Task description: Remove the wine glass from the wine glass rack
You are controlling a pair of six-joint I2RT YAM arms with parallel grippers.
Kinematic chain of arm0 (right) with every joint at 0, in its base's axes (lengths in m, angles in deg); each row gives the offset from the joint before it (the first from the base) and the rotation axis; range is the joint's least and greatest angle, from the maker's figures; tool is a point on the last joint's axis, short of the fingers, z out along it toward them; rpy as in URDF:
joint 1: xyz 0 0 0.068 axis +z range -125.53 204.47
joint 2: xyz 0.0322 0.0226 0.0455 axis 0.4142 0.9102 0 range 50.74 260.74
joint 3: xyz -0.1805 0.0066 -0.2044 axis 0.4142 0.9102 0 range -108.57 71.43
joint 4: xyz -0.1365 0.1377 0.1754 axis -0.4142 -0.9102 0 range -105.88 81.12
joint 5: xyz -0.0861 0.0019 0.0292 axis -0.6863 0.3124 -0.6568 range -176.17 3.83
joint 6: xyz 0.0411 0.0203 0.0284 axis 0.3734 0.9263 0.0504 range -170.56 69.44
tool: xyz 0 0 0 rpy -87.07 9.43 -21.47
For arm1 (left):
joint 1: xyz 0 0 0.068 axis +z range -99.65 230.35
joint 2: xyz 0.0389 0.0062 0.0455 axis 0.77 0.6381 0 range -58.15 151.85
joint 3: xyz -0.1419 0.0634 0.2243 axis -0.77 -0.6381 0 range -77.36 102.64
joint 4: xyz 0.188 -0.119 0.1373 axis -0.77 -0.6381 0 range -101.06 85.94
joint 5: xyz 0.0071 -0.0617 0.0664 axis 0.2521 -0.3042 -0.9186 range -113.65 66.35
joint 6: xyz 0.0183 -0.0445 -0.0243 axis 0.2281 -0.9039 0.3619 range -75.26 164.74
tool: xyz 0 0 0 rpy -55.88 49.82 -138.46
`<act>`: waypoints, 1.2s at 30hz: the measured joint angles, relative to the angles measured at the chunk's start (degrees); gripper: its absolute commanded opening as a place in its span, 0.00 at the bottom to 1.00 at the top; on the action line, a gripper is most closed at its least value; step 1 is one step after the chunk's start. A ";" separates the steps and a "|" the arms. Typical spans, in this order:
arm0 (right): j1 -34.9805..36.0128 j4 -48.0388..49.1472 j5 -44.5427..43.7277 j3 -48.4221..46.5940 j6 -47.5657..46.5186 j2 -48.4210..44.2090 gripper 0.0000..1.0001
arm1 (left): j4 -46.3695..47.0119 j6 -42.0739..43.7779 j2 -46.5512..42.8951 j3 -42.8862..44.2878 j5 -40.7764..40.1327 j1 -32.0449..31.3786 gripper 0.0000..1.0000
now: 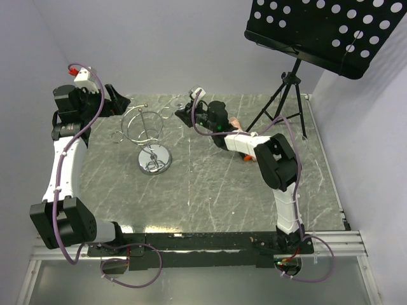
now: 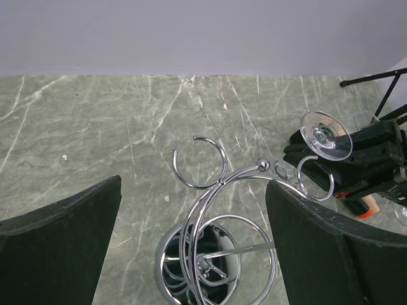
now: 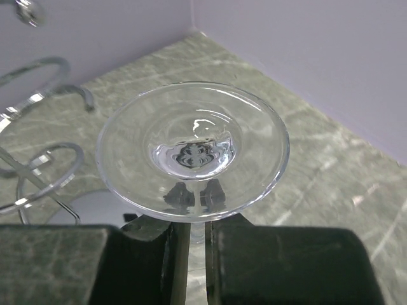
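Top view of a grey marbled table (image 1: pixel 210 190), read left to right. At ten o'clock my left claw (image 1: pixel 116 100) hangs idle, fingers spread as wide as they go, looking down on the rack (image 1: pixel 154 159). The rack, chrome wire on a round mirror base, stands at nine o'clock, well left of centre. Just beside its top loops, at about two o'clock from its pole, is the glass (image 3: pixel 191 149), foot up. My right claw (image 3: pixel 191 240) reaches in from three o'clock and is pressed together on the glass's stem, right under the foot. The right wrist view shows the stem pinched between my two pads, the clear foot just above them. In the left wrist view the foot sits just beside the nearest loop, and I cannot tell whether the stem is out of that loop yet. At two o'clock a black music stand (image 1: pixel 331 32) leans over the far corner.

The step in hand, I judge, is drawing the glass away from the rack. To do it well: hold the pinch firm and the stem upright, and slide level toward three o'clock through the loop's open mouth. Do not lift until the stem is free, or the wire may catch and tip the rack. The bowl is hidden, so go slowly.

No brand, label or writing can be read
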 measured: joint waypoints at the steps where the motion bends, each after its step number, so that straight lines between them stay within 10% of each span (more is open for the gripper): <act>1: -0.04 -0.66 -0.90 0.37 0.00 -0.31 0.00 | 0.07 0.02 -0.02 0.00 0.00 0.00 0.95; 11: -2.93 -15.61 -4.76 6.23 4.44 -14.88 0.00 | 2.05 1.01 -0.98 4.61 -6.43 -2.80 0.98; 18: -11.63 -28.48 4.83 -1.20 17.38 -21.92 0.00 | 2.89 15.26 -1.77 11.93 -6.97 -17.16 1.00; 36: -21.55 -59.21 28.13 -0.26 32.13 -33.86 0.00 | 9.86 74.20 -30.10 -24.59 -1.79 -49.18 1.00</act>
